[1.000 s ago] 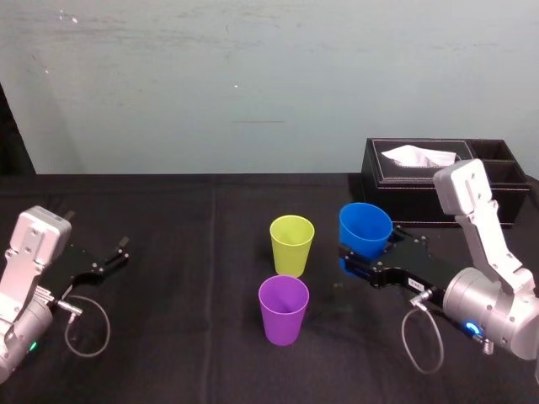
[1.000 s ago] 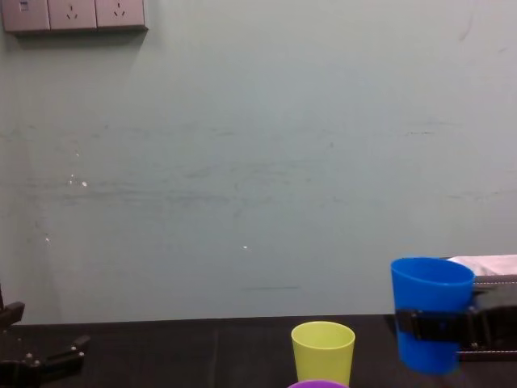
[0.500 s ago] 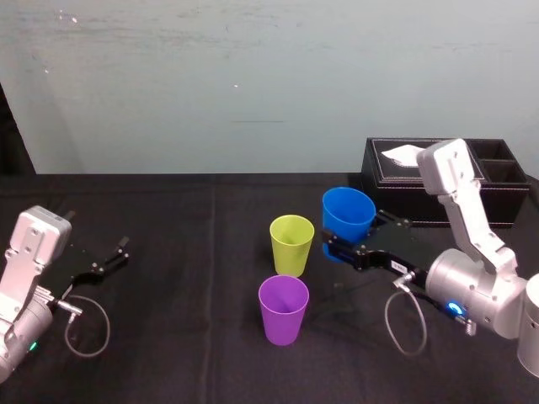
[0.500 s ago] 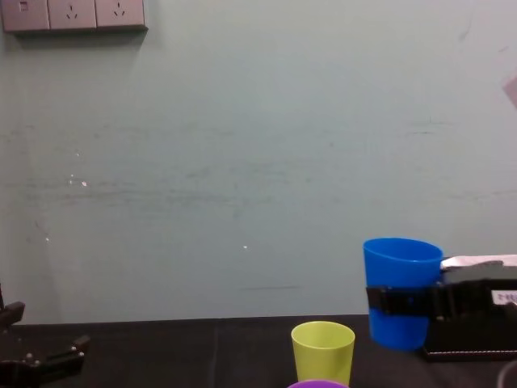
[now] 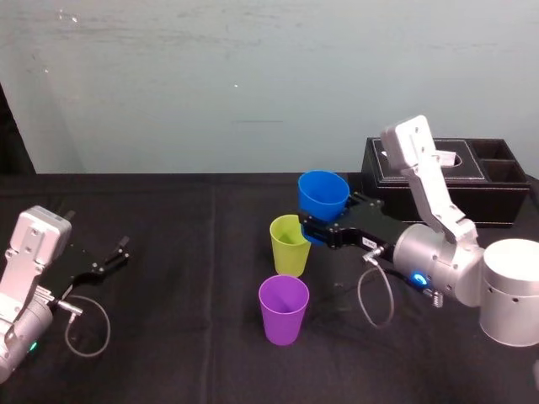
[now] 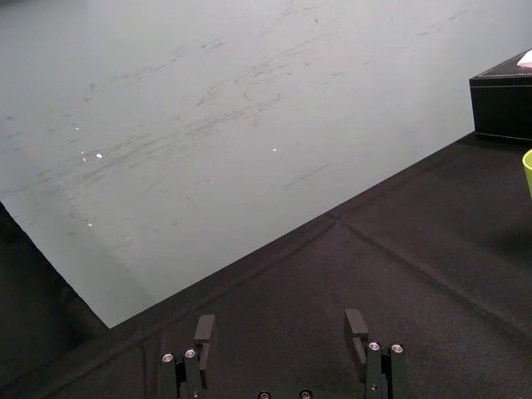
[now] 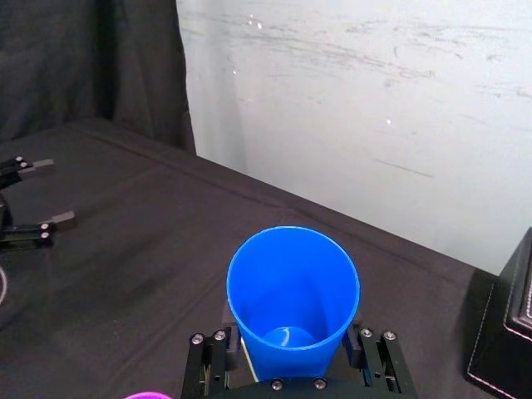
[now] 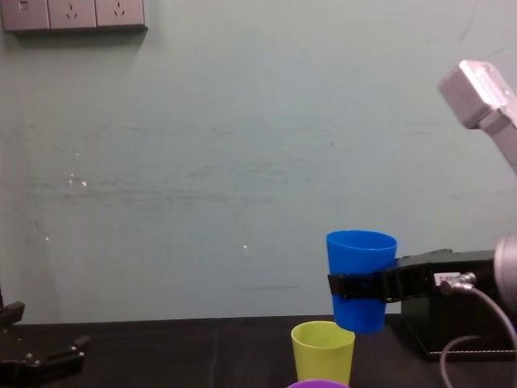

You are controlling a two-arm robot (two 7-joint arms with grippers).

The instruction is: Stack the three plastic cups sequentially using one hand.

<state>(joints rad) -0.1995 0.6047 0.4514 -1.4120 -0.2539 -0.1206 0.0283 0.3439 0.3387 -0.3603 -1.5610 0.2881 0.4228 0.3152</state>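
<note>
Right gripper point(image 5: 318, 232) is clamped on the lower wall of the blue cup point(image 5: 323, 194), holding it upright in the air just above and to the right of the yellow-green cup point(image 5: 289, 250). The purple cup point(image 5: 283, 310) stands on the table point(image 5: 185, 252) just in front of the yellow-green one. Left gripper point(image 5: 108, 259) rests with fingers spread at the table's left, well apart from the cups.

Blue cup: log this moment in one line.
right gripper: shut on blue cup | blue cup: upright, lifted, right of yellow cup | purple cup: on table | left gripper: open, parked
</note>
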